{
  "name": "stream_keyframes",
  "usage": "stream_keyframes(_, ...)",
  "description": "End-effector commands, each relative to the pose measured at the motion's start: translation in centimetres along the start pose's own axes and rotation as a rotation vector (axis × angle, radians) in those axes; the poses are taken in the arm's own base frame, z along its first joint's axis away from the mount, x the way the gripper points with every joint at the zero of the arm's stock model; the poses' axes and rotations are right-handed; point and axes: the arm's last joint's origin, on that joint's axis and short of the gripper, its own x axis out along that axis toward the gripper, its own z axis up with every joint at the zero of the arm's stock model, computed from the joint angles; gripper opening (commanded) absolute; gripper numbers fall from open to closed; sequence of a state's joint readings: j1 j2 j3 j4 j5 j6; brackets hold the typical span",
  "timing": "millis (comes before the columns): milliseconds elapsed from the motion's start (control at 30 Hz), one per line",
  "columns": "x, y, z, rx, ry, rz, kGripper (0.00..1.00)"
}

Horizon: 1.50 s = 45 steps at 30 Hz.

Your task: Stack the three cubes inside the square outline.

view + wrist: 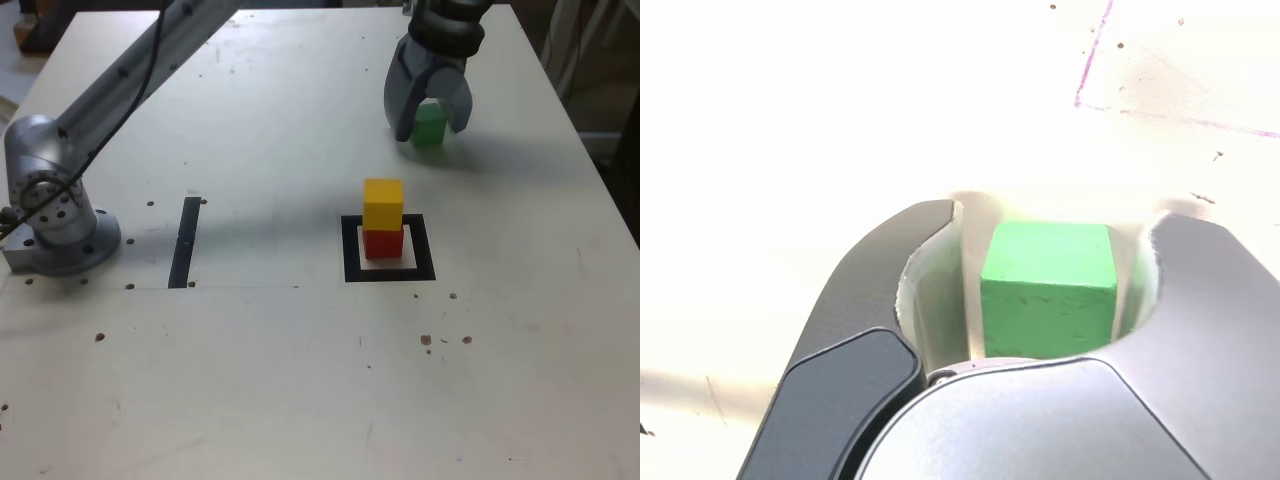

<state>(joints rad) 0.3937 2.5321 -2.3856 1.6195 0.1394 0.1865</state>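
The worktop [230,380] is pale and off-white, scattered with small brown spots and chips. A thick black tape square outline [354,275] lies on it, the red cube [383,244] standing inside. Toward the exterior view's left lies a straight black strip [185,243], and beyond that, near the worktop's edge, sits the arm's round metal base [75,252]. The green cube [430,126] rests farther back than the outline. The wrist view also shows thin pinkish-purple lines [1092,60] meeting at a corner.

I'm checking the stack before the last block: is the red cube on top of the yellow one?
No, the yellow cube sits on the red cube.
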Motion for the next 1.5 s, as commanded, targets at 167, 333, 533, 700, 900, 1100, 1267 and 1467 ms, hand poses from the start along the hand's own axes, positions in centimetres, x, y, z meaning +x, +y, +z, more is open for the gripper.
stream_keyframes(167, -0.3, -0.5, -0.3, 0.047, 0.010, -0.013, 0.19)
stream_keyframes(333, -1.6, -0.7, -1.2, 0.065, -0.010, -0.027, 0.17)
stream_keyframes(533, -4.1, -1.6, -3.5, 0.082, -0.031, -0.020, 0.17)
stream_keyframes(700, -8.3, -3.1, -7.4, 0.121, -0.089, 0.033, 0.17)
stream_keyframes(900, -10.7, -6.0, -11.7, 0.179, -0.104, 0.051, 0.17)
stream_keyframes(1100, -10.3, -9.8, -14.5, 0.260, -0.041, 0.079, 0.17)
stream_keyframes(1267, -10.0, -12.3, -16.7, 0.333, -0.010, 0.105, 0.17)
stream_keyframes(1467, -10.1, -14.4, -17.5, 0.406, -0.027, 0.094, 0.17)
